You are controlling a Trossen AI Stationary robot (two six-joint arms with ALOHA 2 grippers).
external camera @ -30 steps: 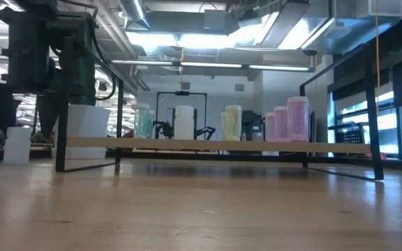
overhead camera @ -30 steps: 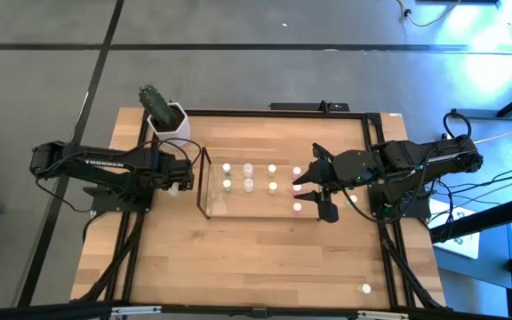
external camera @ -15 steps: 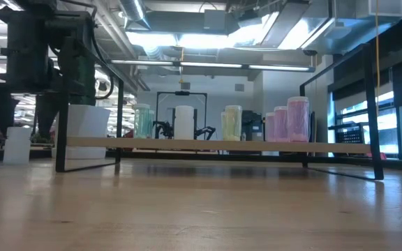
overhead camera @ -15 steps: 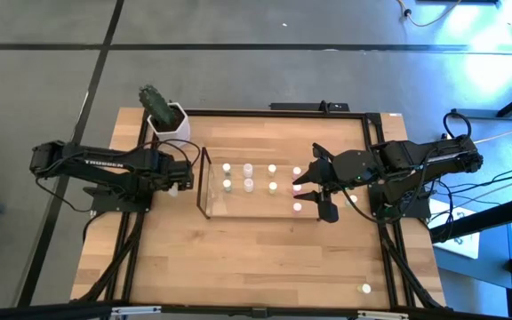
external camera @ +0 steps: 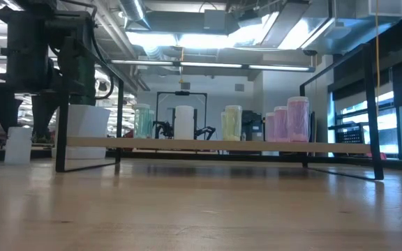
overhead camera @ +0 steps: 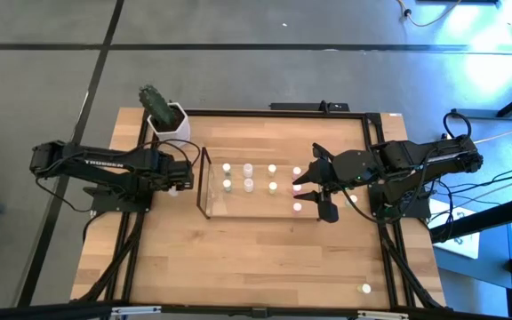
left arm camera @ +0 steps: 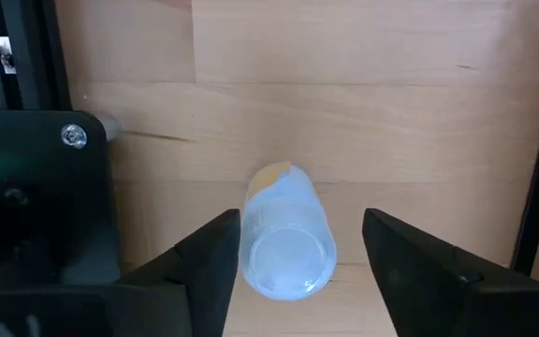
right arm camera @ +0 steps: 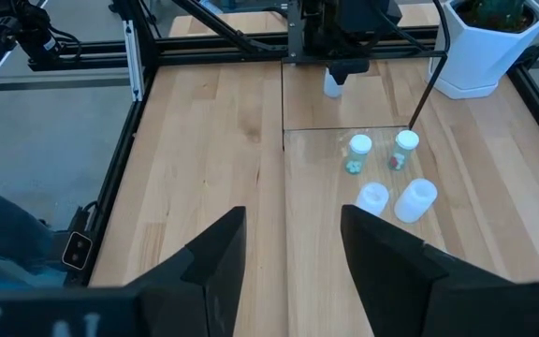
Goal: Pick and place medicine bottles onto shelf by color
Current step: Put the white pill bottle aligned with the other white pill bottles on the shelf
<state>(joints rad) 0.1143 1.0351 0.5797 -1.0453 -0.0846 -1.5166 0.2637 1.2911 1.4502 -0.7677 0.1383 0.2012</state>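
A white medicine bottle (left arm camera: 288, 239) stands upright on the table, just left of the clear shelf (overhead camera: 256, 212). My left gripper (left arm camera: 293, 271) points straight down over it, open, with one finger on each side of the bottle (external camera: 17, 145). Several medicine bottles stand on the shelf in rows: greenish (external camera: 142, 122), white (external camera: 183, 122), yellowish (external camera: 232, 123) and pink (external camera: 289, 118). My right gripper (overhead camera: 321, 184) hangs open and empty above the shelf's right end. My left gripper comes at the standing bottle from above. One finger (left arm camera: 215, 267) stands right against the bottle's side (left arm camera: 247, 245); whether it touches, I cannot tell. The other finger (left arm camera: 410, 271) is a gap away. The bottle rests on its base on the table.
A white plant pot (overhead camera: 167, 117) stands at the table's far left corner, behind my left arm. One loose bottle (overhead camera: 365, 288) stands near the front right corner. The shelf's dark wire end frame (overhead camera: 204, 182) rises close to my left gripper.
My left gripper has narrowed its fingers around the white bottle without moving away; the bottle stands where it was. My right arm has kept still.
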